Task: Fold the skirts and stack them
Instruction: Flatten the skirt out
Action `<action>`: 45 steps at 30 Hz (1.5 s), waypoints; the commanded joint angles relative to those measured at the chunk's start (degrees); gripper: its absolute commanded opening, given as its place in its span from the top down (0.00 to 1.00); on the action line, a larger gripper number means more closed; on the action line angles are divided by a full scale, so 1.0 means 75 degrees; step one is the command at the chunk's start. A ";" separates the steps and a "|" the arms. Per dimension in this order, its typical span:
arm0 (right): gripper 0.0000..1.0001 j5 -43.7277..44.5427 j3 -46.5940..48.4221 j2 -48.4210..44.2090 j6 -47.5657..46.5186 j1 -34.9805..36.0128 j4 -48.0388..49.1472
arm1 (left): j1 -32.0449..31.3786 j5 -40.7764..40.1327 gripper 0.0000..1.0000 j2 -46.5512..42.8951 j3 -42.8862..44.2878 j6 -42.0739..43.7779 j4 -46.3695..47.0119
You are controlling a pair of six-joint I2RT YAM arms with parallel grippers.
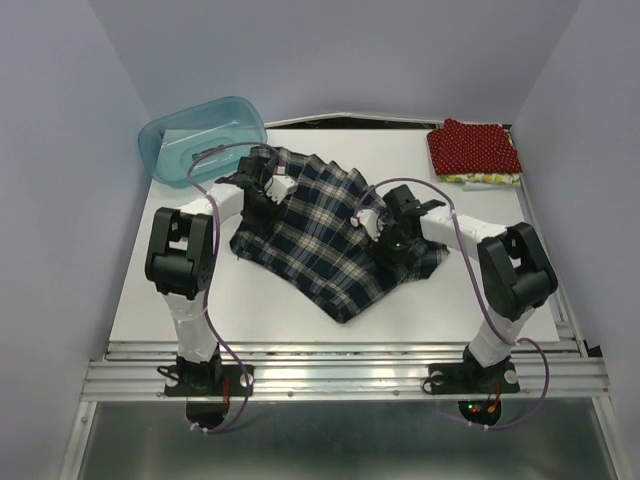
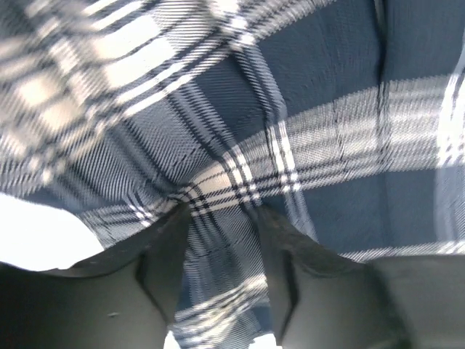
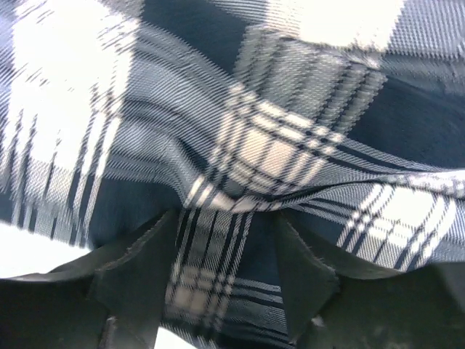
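Note:
The pleated plaid skirt [image 1: 320,235] lies spread on the white table, one corner pointing to the front. My left gripper [image 1: 262,200] is on its left edge and is half open at a fold of the plaid cloth [image 2: 221,240]. My right gripper [image 1: 385,238] is on its right part and is half open at a fold of the same skirt [image 3: 225,262]. The red dotted skirt [image 1: 473,147] lies folded at the back right corner, on top of the yellowish patterned one [image 1: 485,179], of which only an edge shows.
A translucent teal tub [image 1: 203,135] stands at the back left, just behind my left gripper. The white table [image 1: 200,300] has bare surface along the front and at both sides of the plaid skirt.

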 commanded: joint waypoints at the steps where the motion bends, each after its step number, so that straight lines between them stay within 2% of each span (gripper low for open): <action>1: 0.37 -0.1293 0.0268 -0.0957 0.1423 0.0435 -0.0480 | 0.0057 0.0852 0.43 -0.0438 0.0634 0.0325 -0.0269; 4: 0.33 -0.1177 0.0913 -0.1530 0.2021 0.0073 -0.0468 | -0.0048 0.1802 0.36 -0.1644 0.0541 0.1016 -0.0853; 5: 0.29 -0.1025 0.1158 -0.1880 0.2173 -0.0137 -0.0468 | -0.0304 0.1908 0.30 -0.2319 0.0378 0.1157 -0.1006; 7: 0.28 -0.0613 0.1266 -0.2187 0.1954 -0.0396 -0.0561 | -0.0738 0.1886 0.28 -0.2991 0.0097 0.1428 -0.1521; 8: 0.27 -0.0335 0.1231 -0.2351 0.1709 -0.0548 -0.0666 | -0.1019 0.1839 0.27 -0.3319 -0.0079 0.1660 -0.1674; 10: 0.28 0.0250 0.0659 -0.2960 0.0784 -0.0935 -0.0878 | -0.2143 0.1384 0.24 -0.4199 -0.0828 0.1814 -0.1966; 11: 0.28 0.0439 0.0355 -0.3194 0.0038 -0.1052 -0.0936 | -0.2553 0.1254 0.23 -0.4456 -0.1074 0.1780 -0.2015; 12: 0.28 0.0639 -0.0344 -0.3649 -0.0318 -0.1262 -0.0925 | -0.3322 0.1067 0.23 -0.4819 -0.1552 0.1698 -0.2050; 13: 0.29 0.0989 -0.0699 -0.3850 -0.0994 -0.1392 -0.0914 | -0.3643 0.1019 0.22 -0.4973 -0.1917 0.1489 -0.2085; 17: 0.28 0.1203 -0.1955 -0.4391 -0.1819 -0.2002 -0.0844 | -0.4945 0.1077 0.21 -0.4882 -0.2493 0.0705 -0.1876; 22: 0.29 0.1169 -0.2261 -0.3866 -0.1377 -0.2155 -0.0597 | -0.6292 0.0130 0.19 -0.4694 -0.3091 -0.0364 -0.0494; 24: 0.29 0.1133 -0.2331 -0.3643 -0.1107 -0.2155 -0.0516 | -0.6563 -0.0515 0.19 -0.4343 -0.3268 -0.0645 -0.0235; 31: 0.30 0.1192 -0.2742 -0.3068 -0.0697 -0.2365 0.0141 | -0.6928 -0.1393 0.20 -0.3499 -0.3561 -0.1255 0.0445; 33: 0.38 0.1005 -0.2649 -0.2939 -0.0545 -0.2366 0.0246 | -0.6928 -0.1523 0.30 -0.3289 -0.3503 -0.1256 0.0481; 34: 0.42 0.0992 -0.2637 -0.2915 -0.0509 -0.2366 0.0316 | -0.6916 -0.1559 0.47 -0.3241 -0.3479 -0.1279 0.0458; 36: 0.52 0.0992 -0.2590 -0.2868 -0.0497 -0.2366 0.0539 | -0.6870 -0.1629 0.64 -0.3263 -0.3444 -0.1197 0.0411; 37: 0.61 0.1085 -0.2566 -0.2833 -0.0509 -0.2366 0.0609 | -0.6718 -0.1630 0.72 -0.3333 -0.3432 -0.1162 0.0341; 38: 0.67 0.1144 -0.2485 -0.2798 -0.0567 -0.2366 0.0703 | -0.6578 -0.1583 0.84 -0.3531 -0.3397 -0.1127 0.0259; 40: 0.77 0.1203 -0.2321 -0.2751 -0.0614 -0.2366 0.0785 | -0.6180 -0.1291 0.94 -0.3767 -0.3164 -0.0975 -0.0080; 41: 0.86 0.1215 -0.2100 -0.2739 -0.0661 -0.2366 0.0855 | -0.5691 -0.1011 1.00 -0.4011 -0.2965 -0.0743 -0.0198; 43: 0.90 0.1157 -0.1829 -0.2739 -0.0708 -0.2366 0.0926 | -0.5173 -0.0705 1.00 -0.4247 -0.2800 -0.0402 -0.0619; 45: 0.90 0.0981 -0.1293 -0.2774 -0.0696 -0.2366 0.0985 | -0.4516 -0.0285 1.00 -0.4575 -0.2660 -0.0051 -0.0889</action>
